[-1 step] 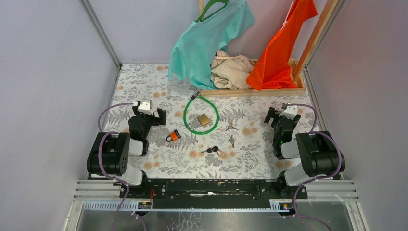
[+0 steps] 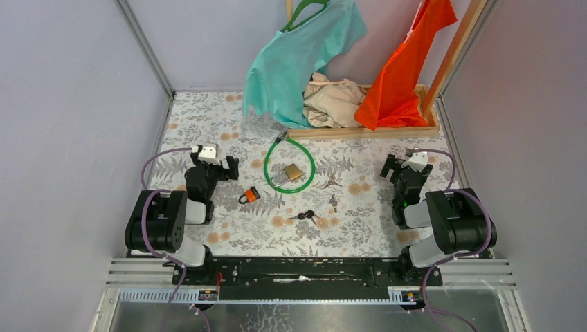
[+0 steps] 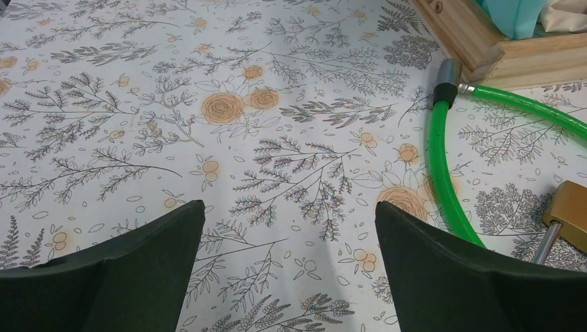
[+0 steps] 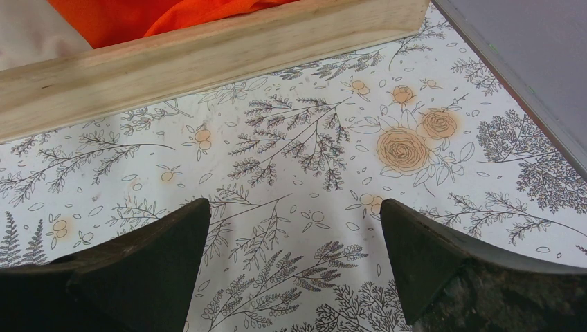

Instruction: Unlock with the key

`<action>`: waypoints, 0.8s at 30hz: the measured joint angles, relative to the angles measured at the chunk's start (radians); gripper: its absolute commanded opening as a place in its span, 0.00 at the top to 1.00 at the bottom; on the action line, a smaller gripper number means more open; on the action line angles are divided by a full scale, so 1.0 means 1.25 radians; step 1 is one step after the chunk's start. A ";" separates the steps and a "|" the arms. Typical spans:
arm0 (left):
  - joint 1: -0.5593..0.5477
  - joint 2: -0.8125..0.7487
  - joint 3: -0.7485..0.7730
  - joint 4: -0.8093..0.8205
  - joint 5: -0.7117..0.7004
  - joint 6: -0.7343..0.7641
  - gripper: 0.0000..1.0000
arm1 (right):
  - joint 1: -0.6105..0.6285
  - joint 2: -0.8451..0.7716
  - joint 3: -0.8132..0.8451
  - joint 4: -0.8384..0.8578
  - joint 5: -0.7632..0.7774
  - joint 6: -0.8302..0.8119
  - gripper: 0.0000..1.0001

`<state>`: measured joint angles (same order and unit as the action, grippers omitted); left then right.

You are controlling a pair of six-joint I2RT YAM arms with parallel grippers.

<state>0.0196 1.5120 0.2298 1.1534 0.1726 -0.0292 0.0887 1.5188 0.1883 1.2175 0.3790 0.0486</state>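
Key: small black-headed metal key bunch (image 2: 306, 216), lying left-right on the floral surface (image 2: 360, 232), near side, about midway between the arms.
Grippers: left gripper (image 2: 223, 167) and right gripper (image 2: 396, 167) both spread apart, empty.

Brass-look metal padlock (image 2: 295, 171), glossy grn plastic cable (image 3: 437, 159), matt wood frame (image 4: 208, 66)

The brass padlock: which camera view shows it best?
Top external view: the whole padlock lies inside the green cable loop. The left wrist view catches only its corner at the right edge; the right wrist view shows none.
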 measured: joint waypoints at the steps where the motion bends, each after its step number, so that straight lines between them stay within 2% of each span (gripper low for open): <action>1: 0.000 0.000 0.000 0.000 0.000 0.000 0.00 | 0.000 0.000 0.000 0.000 0.000 0.000 0.01; 16: 0.000 0.000 0.000 0.000 -0.001 0.000 0.00 | 0.000 0.000 0.000 0.000 0.000 0.000 0.01; 20: 0.000 -0.001 0.000 -0.002 0.001 0.000 0.00 | -0.025 -0.012 0.001 -0.026 -0.018 0.013 0.01; 22: 0.000 -0.017 0.008 -0.044 0.001 -0.001 0.00 | -0.044 -0.038 0.002 -0.050 -0.024 0.019 0.01; 24: 0.001 -0.049 0.051 -0.141 -0.001 -0.002 0.00 | -0.051 -0.091 0.013 -0.125 -0.020 0.032 0.01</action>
<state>0.0208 1.4513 0.2939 0.9775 0.1719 -0.0322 0.0246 1.4055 0.2047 1.0607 0.3546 0.0887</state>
